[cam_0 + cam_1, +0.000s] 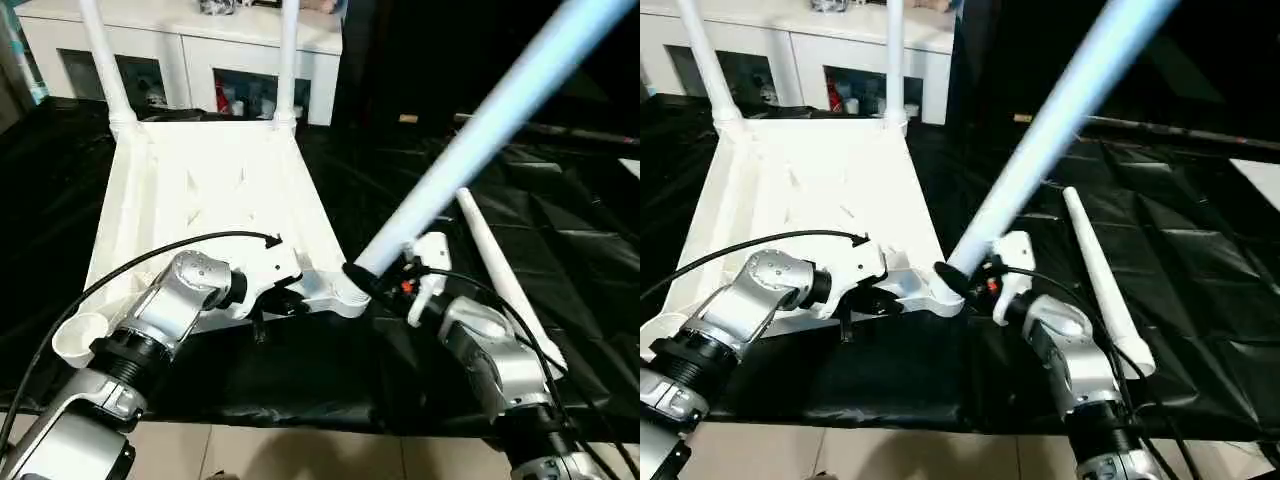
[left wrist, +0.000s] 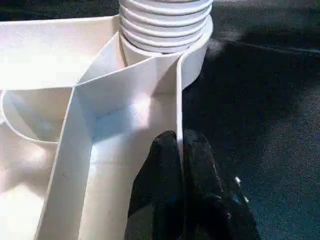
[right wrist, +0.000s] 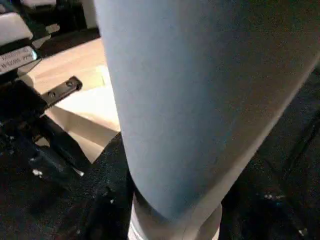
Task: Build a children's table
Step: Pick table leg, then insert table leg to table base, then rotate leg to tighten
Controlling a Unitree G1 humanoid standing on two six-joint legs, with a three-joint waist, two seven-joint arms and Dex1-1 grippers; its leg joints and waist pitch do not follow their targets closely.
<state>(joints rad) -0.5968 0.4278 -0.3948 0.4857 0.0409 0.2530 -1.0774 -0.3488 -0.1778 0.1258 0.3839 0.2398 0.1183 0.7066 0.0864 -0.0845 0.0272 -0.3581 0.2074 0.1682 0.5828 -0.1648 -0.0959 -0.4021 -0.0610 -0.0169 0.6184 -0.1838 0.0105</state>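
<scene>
The white children's table (image 1: 200, 190) lies upside down on the black cloth, ribbed underside up. Two legs (image 1: 105, 60) (image 1: 287, 60) stand upright in its far corner sockets. My right gripper (image 1: 372, 278) is shut on a third leg (image 1: 470, 140), which leans up and to the right. Its lower, threaded end (image 2: 165, 20) sits at the near right corner socket (image 1: 340, 297). My left gripper (image 2: 178, 142) is shut on the thin rim wall of the table, just beside that socket. The near left socket (image 1: 80, 338) holds no leg.
A fourth leg (image 1: 505, 275) lies loose on the black cloth (image 1: 420, 380), right of my right arm. A white cabinet (image 1: 200, 45) stands behind the work table. The cloth's front edge and the light floor (image 1: 300, 455) are close below my forearms.
</scene>
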